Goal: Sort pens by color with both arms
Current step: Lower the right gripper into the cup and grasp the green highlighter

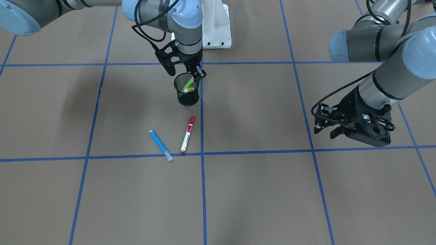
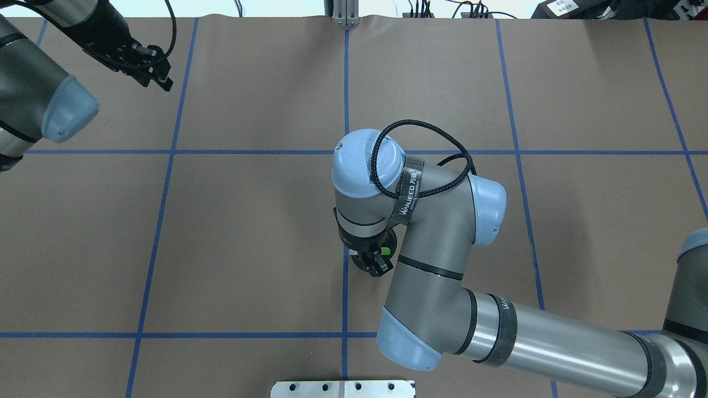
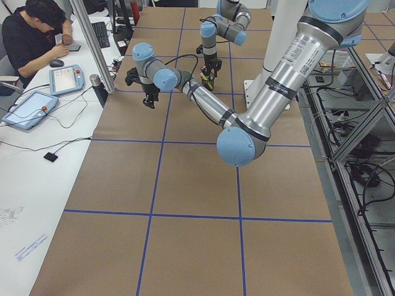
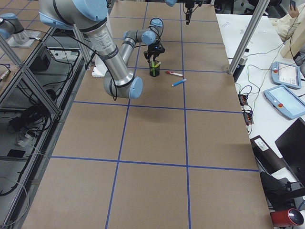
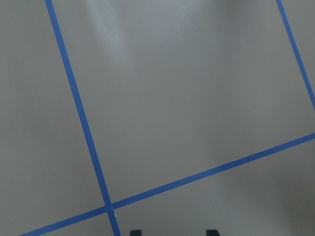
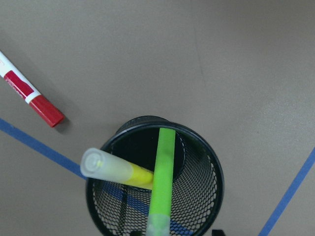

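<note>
A black mesh cup (image 1: 186, 97) stands near the table's middle. A lime green pen (image 1: 188, 84) and a yellow pen (image 1: 190, 89) lean inside it. My right gripper (image 1: 192, 76) hovers right over the cup's rim. In the right wrist view its jaws stand apart either side of the green pen (image 6: 161, 182), next to the yellow pen (image 6: 115, 167). A red-capped white pen (image 1: 187, 135) and a blue pen (image 1: 160, 145) lie on the table in front of the cup. My left gripper (image 1: 325, 131) is open and empty, far off to the side.
The white pedestal base (image 1: 216, 30) stands behind the cup. Blue tape lines (image 1: 202, 153) grid the brown table. A person (image 3: 31, 31) sits at a side desk with tablets beyond the table's edge.
</note>
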Robot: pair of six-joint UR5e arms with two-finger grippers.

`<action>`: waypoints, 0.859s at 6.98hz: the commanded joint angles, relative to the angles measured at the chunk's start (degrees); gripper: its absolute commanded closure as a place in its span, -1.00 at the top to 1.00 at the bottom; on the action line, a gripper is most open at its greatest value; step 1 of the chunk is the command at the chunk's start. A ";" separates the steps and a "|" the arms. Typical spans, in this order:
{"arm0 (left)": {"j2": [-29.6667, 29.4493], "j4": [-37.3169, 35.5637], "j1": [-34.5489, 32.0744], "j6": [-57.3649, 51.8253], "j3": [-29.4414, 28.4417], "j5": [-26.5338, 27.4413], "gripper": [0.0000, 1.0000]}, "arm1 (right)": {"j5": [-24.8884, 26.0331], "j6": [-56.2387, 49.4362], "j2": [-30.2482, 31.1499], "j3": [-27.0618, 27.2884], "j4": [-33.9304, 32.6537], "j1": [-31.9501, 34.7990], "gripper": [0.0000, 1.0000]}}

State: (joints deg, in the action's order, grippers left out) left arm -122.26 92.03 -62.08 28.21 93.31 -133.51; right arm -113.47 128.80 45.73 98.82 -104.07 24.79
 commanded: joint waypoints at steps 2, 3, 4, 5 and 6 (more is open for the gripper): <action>0.00 -0.01 0.03 0.00 -0.06 0.00 0.07 | 0.00 0.05 0.06 0.59 -0.08 -0.01 -0.15; 0.00 -0.01 0.12 0.00 -0.06 0.00 0.07 | 0.00 0.05 0.15 0.76 -0.08 -0.01 -0.21; 0.00 -0.01 0.38 0.00 -0.14 0.09 0.07 | 0.00 0.05 0.15 0.85 -0.08 0.08 -0.25; 0.00 -0.01 0.55 0.09 -0.14 0.09 0.07 | 0.00 0.05 0.50 1.20 -0.08 -0.01 -0.26; 0.00 -0.01 0.56 0.09 -0.15 0.09 0.07 | 0.00 0.05 0.77 1.20 -0.08 -0.01 -0.34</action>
State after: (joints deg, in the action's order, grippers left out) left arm -122.26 92.02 -61.61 28.27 93.18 -133.43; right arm -113.47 128.85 46.17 99.88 -104.15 24.81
